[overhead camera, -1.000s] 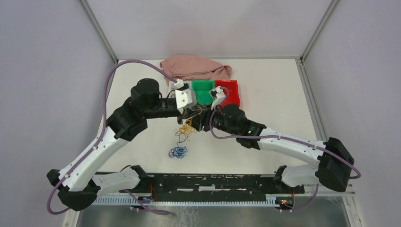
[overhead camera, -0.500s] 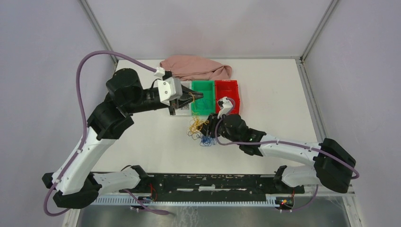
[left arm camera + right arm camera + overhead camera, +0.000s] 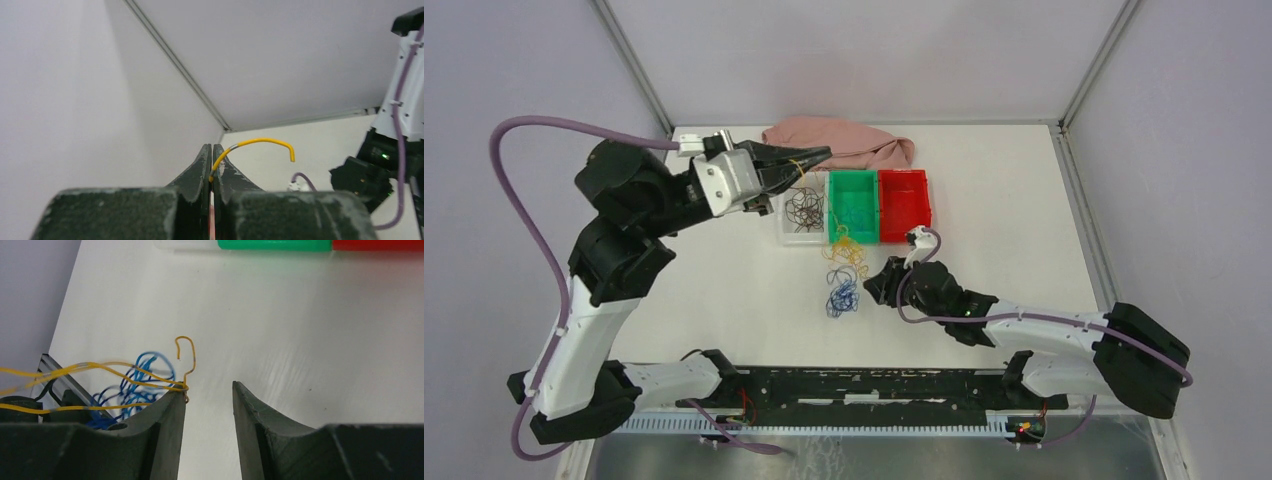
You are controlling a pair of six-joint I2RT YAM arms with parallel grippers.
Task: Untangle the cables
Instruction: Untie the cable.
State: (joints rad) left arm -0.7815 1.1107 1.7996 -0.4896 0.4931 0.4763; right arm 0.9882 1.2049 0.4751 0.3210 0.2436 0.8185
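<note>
- Since a second ago, the left gripper (image 3: 822,155) has swung up and back, away from the middle of the table (image 3: 724,290). The right gripper (image 3: 871,290) has slid back toward the near edge.
- The left jaws are squeezed tight together. They pinch one yellow wire (image 3: 260,141), and its short bent end pokes out past the tips.
- The right jaws stand about half open, with nothing between them. Some yellow strands lie against the outside of one finger (image 3: 165,430), but they are not gripped.
- Just beside the right gripper, the blue cables (image 3: 842,297) hang in a loose curl above the table.
- A bit farther back, the yellow cables (image 3: 846,250) hang in a small knot from the left gripper.
- The dark cables (image 3: 804,208) lie inside the clear bin (image 3: 802,238), just left of the green bin. A red bin (image 3: 904,200) sits on its other side.
- Behind the bins lies a pink cloth (image 3: 839,140), and the left gripper hangs in front of its left end.
- I think the step in hand is pulling one yellow wire out of the knot. It has not come free yet.
- The job looks partly done: the dark ones are put away, but yellow and blue are still out above the table.
- Next, the left gripper likely needs to carry its wire over a bin and let go. The right gripper could close on the knot and hold it down for the next pull.
</note>
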